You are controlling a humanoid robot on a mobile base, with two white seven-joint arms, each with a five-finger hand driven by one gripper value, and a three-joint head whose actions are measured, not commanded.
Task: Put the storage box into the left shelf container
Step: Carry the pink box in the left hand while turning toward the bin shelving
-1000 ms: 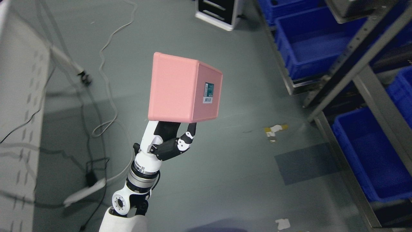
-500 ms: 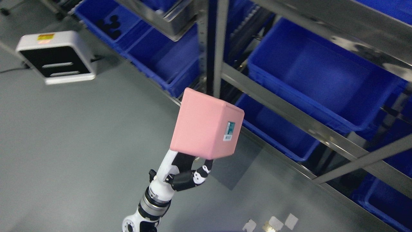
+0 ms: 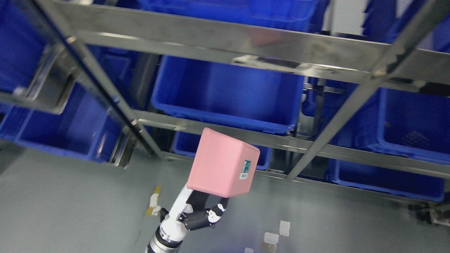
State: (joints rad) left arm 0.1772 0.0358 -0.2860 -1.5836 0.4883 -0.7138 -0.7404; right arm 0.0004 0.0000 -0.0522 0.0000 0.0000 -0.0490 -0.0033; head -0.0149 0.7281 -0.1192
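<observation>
Left hand (image 3: 200,216), white/black fingers curled up against underside of pink cube-shaped storage box (image 3: 221,163) w/ small label, gripping it. Box is raised, tilted, in front of steel shelf frame (image 3: 225,44), below blue plastic container (image 3: 228,93); apparently not touching the frame

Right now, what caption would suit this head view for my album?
Left hand holds a pink storage box up before a steel shelf of blue bins.
</observation>
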